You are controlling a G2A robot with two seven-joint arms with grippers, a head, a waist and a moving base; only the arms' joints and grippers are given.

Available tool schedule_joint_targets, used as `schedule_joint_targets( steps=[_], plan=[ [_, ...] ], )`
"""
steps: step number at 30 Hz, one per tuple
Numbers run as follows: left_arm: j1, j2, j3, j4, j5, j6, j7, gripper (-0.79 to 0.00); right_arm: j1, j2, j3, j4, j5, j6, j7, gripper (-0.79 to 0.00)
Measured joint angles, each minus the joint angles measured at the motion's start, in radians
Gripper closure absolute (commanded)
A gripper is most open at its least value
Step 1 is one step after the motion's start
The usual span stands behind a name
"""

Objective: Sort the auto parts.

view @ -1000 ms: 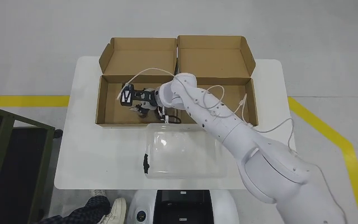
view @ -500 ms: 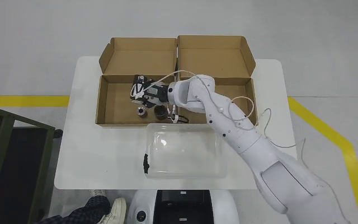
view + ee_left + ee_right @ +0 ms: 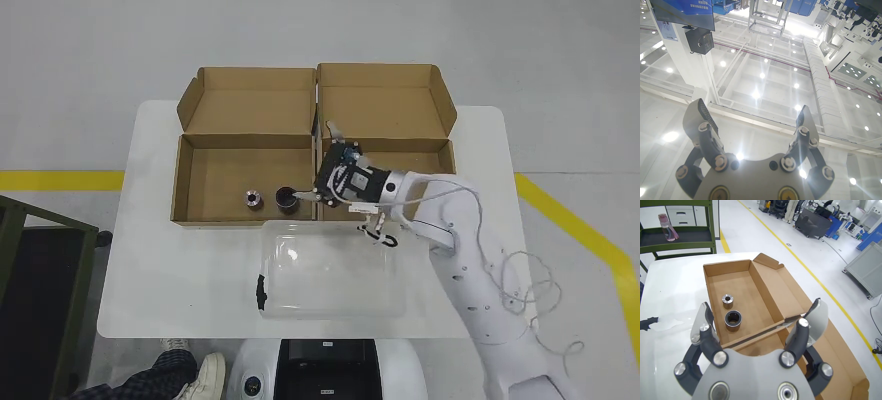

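Two auto parts stand in the left cardboard box (image 3: 205, 185) (image 3: 757, 298): a small steel bushing (image 3: 252, 199) (image 3: 727, 301) and a dark ring-shaped bearing (image 3: 287, 198) (image 3: 733, 321) beside it. My right gripper (image 3: 330, 180) (image 3: 762, 311) hangs open and empty over the wall between the two boxes, just right of the dark bearing. The right cardboard box (image 3: 420, 160) (image 3: 838, 357) lies under that arm. My left gripper (image 3: 753, 117) is open, holds nothing and points up at a ceiling.
A clear plastic bin (image 3: 330, 270) sits on the white table (image 3: 160, 260) in front of the boxes, with a black bit of tape (image 3: 260, 292) at its left rim. Both box lids stand open at the back. A green shelf (image 3: 677, 237) stands beyond the table.
The right arm has pulled back rightwards from deep over the left box to the wall between the boxes. The two parts now stand uncovered in the left box.
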Motion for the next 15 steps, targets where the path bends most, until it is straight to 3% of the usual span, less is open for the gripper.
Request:
schedule_joint_targets(
  steps=[15],
  plan=[
    [0.000, 0.000, 0.000, 0.000, 0.000, 0.000, 0.000, -0.785, -0.431, 0.066, 0.302, -0.259, -0.122, 0.034, -0.269, -0.785]
  ],
)
